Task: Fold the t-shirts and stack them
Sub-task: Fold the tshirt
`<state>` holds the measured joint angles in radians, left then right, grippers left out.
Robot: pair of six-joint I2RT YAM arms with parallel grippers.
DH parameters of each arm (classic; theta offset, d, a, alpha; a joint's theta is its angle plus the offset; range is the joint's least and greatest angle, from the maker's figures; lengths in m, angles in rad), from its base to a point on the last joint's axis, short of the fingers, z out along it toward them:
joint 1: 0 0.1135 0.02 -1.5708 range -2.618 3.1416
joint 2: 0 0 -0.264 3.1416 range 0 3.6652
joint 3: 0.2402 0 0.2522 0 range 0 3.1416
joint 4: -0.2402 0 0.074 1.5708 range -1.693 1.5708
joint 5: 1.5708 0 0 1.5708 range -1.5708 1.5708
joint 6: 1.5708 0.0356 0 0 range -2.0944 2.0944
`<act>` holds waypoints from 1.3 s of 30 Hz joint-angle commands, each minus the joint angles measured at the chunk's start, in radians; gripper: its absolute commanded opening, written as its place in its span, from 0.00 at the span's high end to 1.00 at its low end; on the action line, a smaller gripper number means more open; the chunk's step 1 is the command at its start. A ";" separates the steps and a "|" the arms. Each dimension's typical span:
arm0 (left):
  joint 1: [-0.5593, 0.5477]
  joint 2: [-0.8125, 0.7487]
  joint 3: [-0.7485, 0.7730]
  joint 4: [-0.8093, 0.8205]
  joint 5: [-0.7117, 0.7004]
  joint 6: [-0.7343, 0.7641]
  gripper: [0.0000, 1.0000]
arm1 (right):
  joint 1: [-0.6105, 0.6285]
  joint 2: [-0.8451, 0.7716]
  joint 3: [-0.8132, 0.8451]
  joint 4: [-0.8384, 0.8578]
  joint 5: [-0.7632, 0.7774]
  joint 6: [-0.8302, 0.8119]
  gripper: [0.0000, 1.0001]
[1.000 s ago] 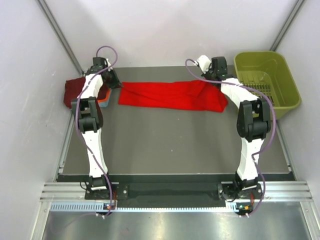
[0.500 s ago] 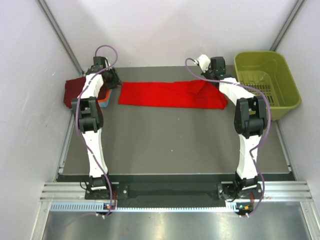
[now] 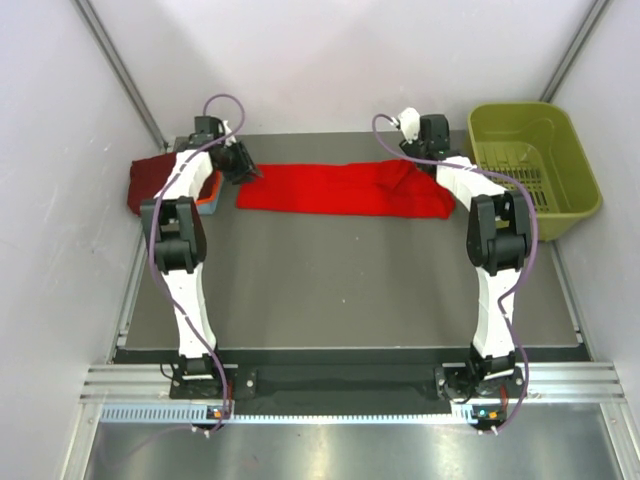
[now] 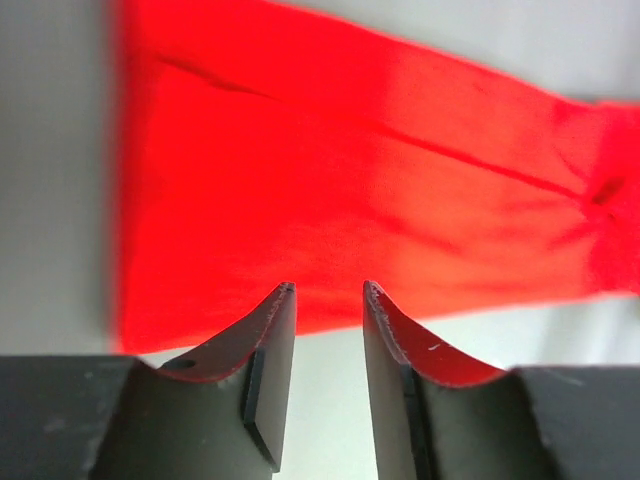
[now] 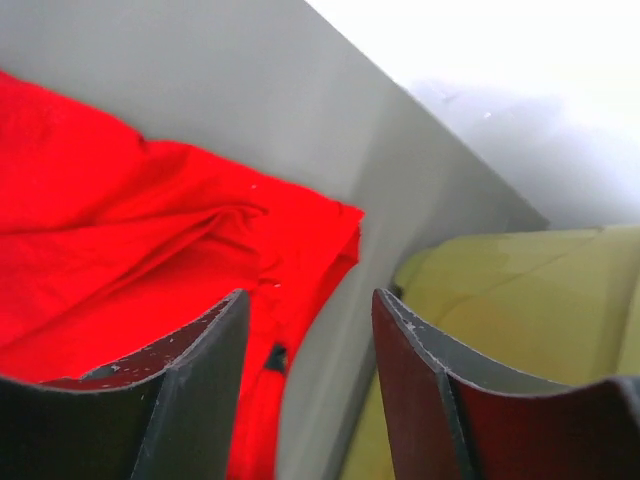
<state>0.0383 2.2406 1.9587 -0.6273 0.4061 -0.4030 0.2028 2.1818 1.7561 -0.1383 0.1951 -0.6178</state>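
A bright red t-shirt [image 3: 340,190] lies folded into a long strip across the back of the table. In the left wrist view its left end [image 4: 380,190] lies flat. The right wrist view shows its wrinkled right end [image 5: 150,230]. My left gripper [image 3: 248,168] hovers open at the strip's left end, with nothing between the fingers [image 4: 327,288]. Just above the strip's right end, my right gripper [image 3: 428,152] is open and empty too [image 5: 310,293]. Folded t-shirts are stacked at the far left: dark maroon [image 3: 150,180], orange [image 3: 210,192] and grey-blue [image 3: 208,208], partly hidden by the left arm.
An olive-green plastic basket [image 3: 590,195] stands at the back right, close to the right gripper and to the shirt's right end [image 5: 520,300]. White walls enclose the grey table [image 3: 350,290] on three sides.
Both grippers have gone from shut to open and let go of the red shirt's ends. The shirt's right end is still wrinkled, and the left gripper has shifted slightly right.
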 commanded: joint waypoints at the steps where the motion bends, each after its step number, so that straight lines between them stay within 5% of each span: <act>1: -0.070 -0.006 -0.029 0.041 0.134 -0.046 0.64 | 0.014 -0.085 0.043 -0.004 -0.022 0.082 0.47; 8: -0.101 0.097 -0.017 0.069 0.154 -0.060 0.67 | 0.030 -0.125 0.010 -0.204 -0.351 0.185 0.49; 16: -0.103 0.111 -0.063 0.058 0.122 -0.079 0.69 | 0.038 -0.064 -0.020 -0.254 -0.540 0.292 0.50; 39: -0.104 0.103 -0.083 0.057 0.108 -0.082 0.69 | 0.041 0.104 0.167 -0.224 -0.514 0.359 0.52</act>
<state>-0.0669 2.3684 1.9003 -0.5827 0.5400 -0.4934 0.2321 2.2635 1.8420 -0.4267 -0.3225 -0.2787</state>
